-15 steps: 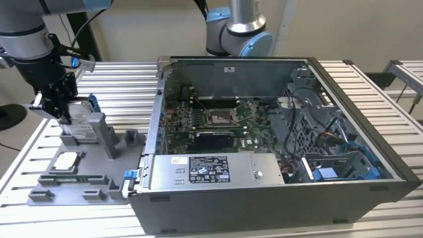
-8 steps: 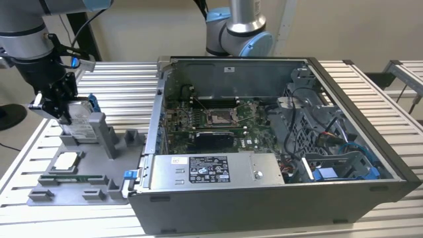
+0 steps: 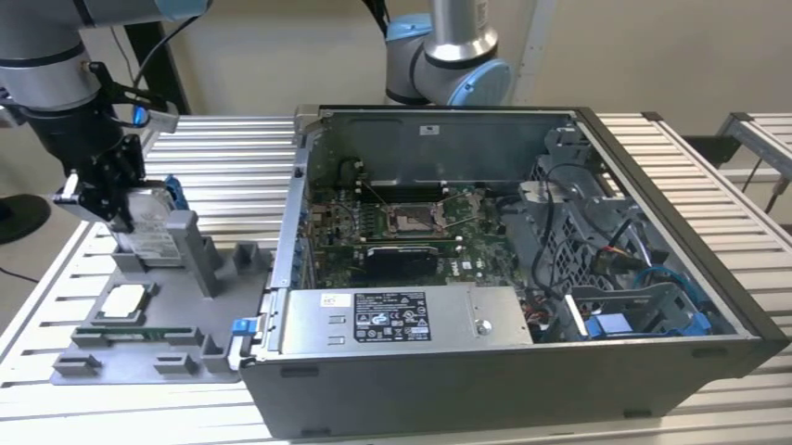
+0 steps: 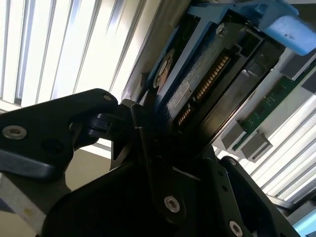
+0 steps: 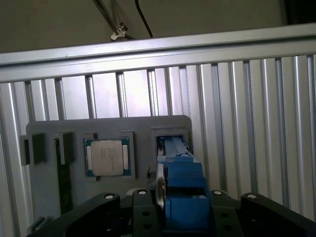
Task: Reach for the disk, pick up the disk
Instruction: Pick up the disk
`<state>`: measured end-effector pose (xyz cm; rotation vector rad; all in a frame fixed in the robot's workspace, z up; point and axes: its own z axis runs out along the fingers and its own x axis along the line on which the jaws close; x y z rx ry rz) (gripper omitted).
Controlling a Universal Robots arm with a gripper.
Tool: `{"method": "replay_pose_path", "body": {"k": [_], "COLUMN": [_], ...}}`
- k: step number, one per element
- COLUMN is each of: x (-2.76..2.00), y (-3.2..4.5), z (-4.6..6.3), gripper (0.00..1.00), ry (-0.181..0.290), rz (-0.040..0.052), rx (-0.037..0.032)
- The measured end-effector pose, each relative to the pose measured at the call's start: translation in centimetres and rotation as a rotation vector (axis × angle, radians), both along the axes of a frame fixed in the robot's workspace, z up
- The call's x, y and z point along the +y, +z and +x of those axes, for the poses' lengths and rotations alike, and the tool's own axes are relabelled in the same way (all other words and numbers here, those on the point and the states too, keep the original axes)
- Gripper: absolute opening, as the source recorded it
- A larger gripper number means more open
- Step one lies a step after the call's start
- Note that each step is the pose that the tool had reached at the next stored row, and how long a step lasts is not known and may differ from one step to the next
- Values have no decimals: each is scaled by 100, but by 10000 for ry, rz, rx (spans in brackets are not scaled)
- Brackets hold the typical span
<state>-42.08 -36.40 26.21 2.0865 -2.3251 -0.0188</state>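
I am watching the end effector (image 3: pixel 114 197) gripping the disk (image 3: pixel 151 221), its fingers (image 4: pixel 140 133) drawn in narrowly against the flat faces. The arm is hanging straight down at the exterior view's left. The disk is standing on edge between the fingers, sitting in a slot of the grey holder (image 3: pixel 185 315) on the worktop (image 3: pixel 236 158).
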Motion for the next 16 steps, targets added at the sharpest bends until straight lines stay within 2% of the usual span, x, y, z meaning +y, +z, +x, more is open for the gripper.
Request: {"method": "replay_pose_path", "body": {"k": [16], "x": [0], "y": [284], "z": [0], "gripper": [0], "ry": [0], "rz": [-2], "rx": [3]}}
